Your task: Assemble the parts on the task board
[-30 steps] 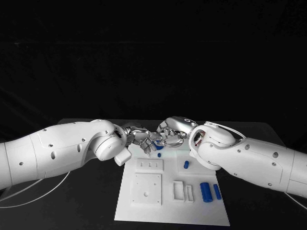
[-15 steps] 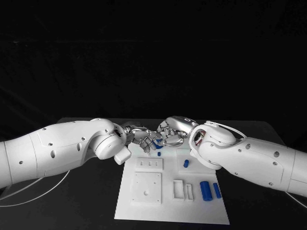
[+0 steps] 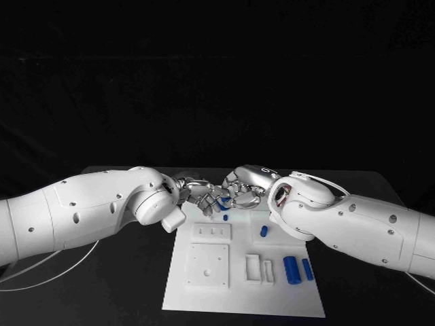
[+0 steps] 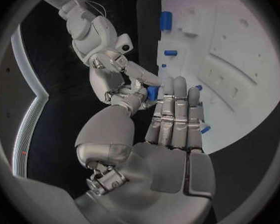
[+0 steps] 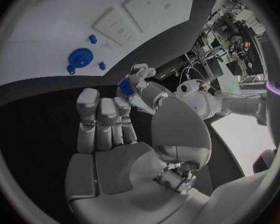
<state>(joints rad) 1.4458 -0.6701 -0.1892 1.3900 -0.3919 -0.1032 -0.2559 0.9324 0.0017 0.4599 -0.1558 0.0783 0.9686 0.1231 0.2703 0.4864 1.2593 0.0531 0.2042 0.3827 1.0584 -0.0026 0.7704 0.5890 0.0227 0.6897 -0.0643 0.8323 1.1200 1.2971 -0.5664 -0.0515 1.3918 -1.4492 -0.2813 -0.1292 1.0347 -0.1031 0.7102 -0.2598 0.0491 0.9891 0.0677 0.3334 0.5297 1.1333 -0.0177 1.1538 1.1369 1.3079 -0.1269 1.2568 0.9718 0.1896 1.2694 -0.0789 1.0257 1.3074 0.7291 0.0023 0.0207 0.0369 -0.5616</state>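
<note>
My two hands meet above the far end of the task board, and much of what they do is hidden behind my own wrists. My left hand and my right hand have their fingertips close together around a small blue part. From the left wrist, that blue part sits between the right hand's fingers and the tips of my left hand. From the right wrist, it is by the right hand's curled fingers, while my left hand has not closed on it; I cannot tell whether the right hand grips it.

On the board lie a tiny blue piece, a short blue piece and two blue cylinders side by side near the right edge. The board rests on the black table, with darkness beyond.
</note>
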